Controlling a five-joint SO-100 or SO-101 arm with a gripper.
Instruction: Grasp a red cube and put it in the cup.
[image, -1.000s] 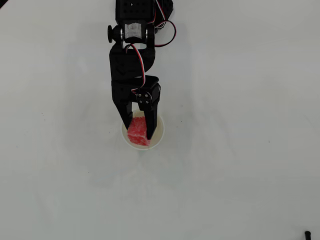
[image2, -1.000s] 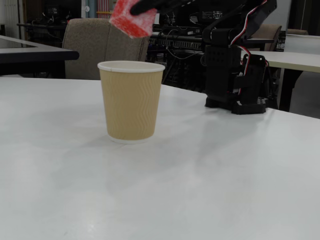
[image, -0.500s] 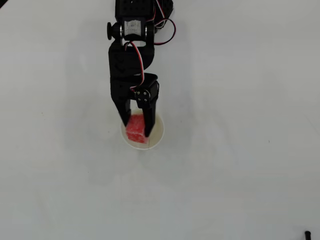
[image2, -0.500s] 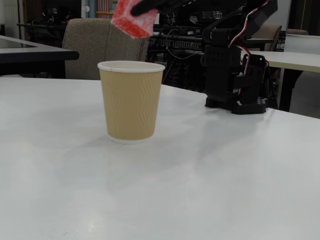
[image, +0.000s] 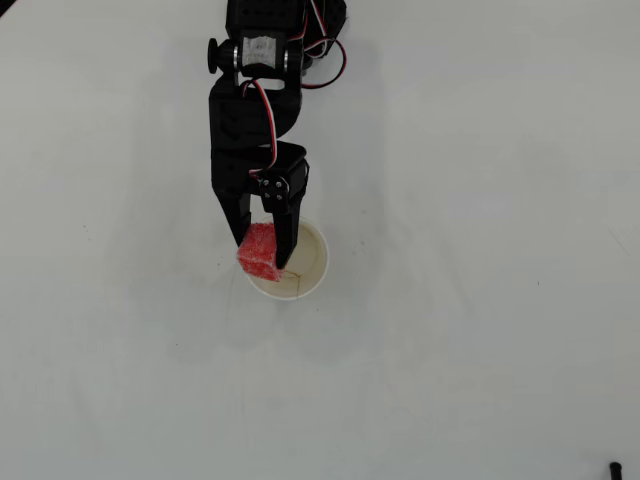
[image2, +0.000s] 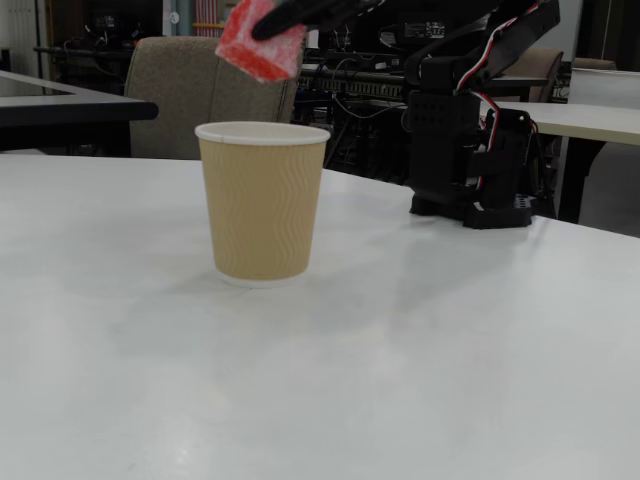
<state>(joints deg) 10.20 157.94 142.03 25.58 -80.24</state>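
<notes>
Red cube (image: 259, 251), pinched in our tool (image: 263, 262), has drifted left in the overhead view and now overhangs the cup (image: 307, 262) rim high above it; we'd recentre before releasing.

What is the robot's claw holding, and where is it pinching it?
The gripper holds the red cube, pinched by two opposite sides between its fingers, up in the air above the cup.
</notes>
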